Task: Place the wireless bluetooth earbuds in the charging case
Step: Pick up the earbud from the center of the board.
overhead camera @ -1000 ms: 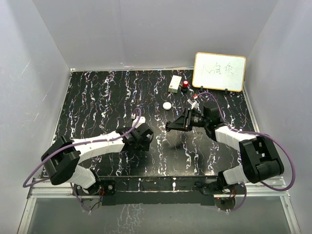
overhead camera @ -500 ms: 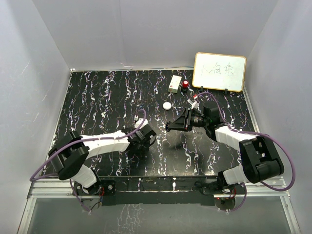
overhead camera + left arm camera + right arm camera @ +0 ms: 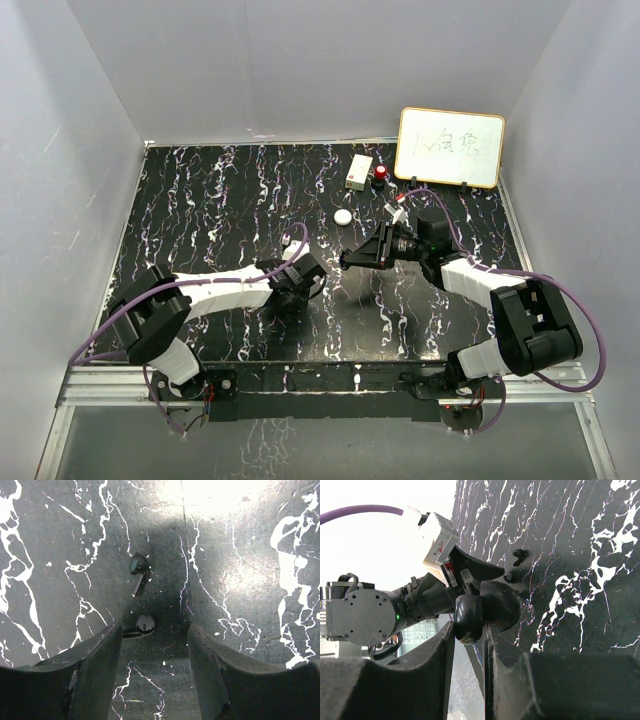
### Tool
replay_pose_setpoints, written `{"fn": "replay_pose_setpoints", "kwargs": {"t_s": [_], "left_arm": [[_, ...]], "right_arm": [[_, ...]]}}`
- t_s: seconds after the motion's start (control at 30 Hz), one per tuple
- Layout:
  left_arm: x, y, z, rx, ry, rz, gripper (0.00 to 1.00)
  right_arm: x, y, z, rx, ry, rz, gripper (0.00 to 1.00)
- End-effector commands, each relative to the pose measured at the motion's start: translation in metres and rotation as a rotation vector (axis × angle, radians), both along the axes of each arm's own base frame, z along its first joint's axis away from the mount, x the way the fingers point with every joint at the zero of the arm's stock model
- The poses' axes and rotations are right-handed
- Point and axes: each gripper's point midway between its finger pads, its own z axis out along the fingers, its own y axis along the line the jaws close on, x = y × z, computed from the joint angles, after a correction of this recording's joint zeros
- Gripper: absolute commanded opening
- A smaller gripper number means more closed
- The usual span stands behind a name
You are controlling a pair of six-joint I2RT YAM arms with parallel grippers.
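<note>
Left gripper [image 3: 155, 632]: low over the black marbled table [image 3: 200, 210], near its middle; jaws part-way apart, gripping nothing; near earbud [image 3: 145, 624] lies on the table right at the mouth of the gap, closer to the finger on the left of the wrist view; contact with that finger cannot be told; its face reads glossy black, with a small glint; far earbud [image 3: 138, 572]: black, stemmed, lying just beyond the near one, stem pointing back towards the gripper; the two earbuds are apart from each other, both on the table and outside the case

Right gripper [image 3: 469, 630]: just to the right of the left gripper in the top view, tips pointing towards it; fingers clamped tight on the charging case [image 3: 468, 611], black and rounded; a second rounded black lobe sits just past the pinched one; lid or not, cannot tell; case held near the earbuds, not touching them

Far side of table: white round puck [image 3: 343, 216]; white box [image 3: 358, 171] with a red-topped item [image 3: 380, 175] just beside it; whiteboard [image 3: 450, 147] propped at the far right corner
</note>
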Motion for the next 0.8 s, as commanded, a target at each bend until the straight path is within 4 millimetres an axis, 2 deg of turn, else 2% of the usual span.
{"fn": "replay_pose_setpoints", "kwargs": {"t_s": [0.0,0.2,0.77], "left_arm": [[0.000,0.003,0.003,0.032,-0.001,-0.011,0.51],[-0.005,0.004,0.001,0.018,0.010,-0.011,0.43],[-0.014,0.007,0.000,-0.034,0.024,-0.005,0.30]], "right_arm": [[0.003,0.000,0.006,0.009,-0.052,0.003,0.00],[0.003,-0.001,0.007,0.010,-0.054,0.003,0.00],[0.003,0.000,0.010,0.014,-0.057,0.008,0.00]]}}
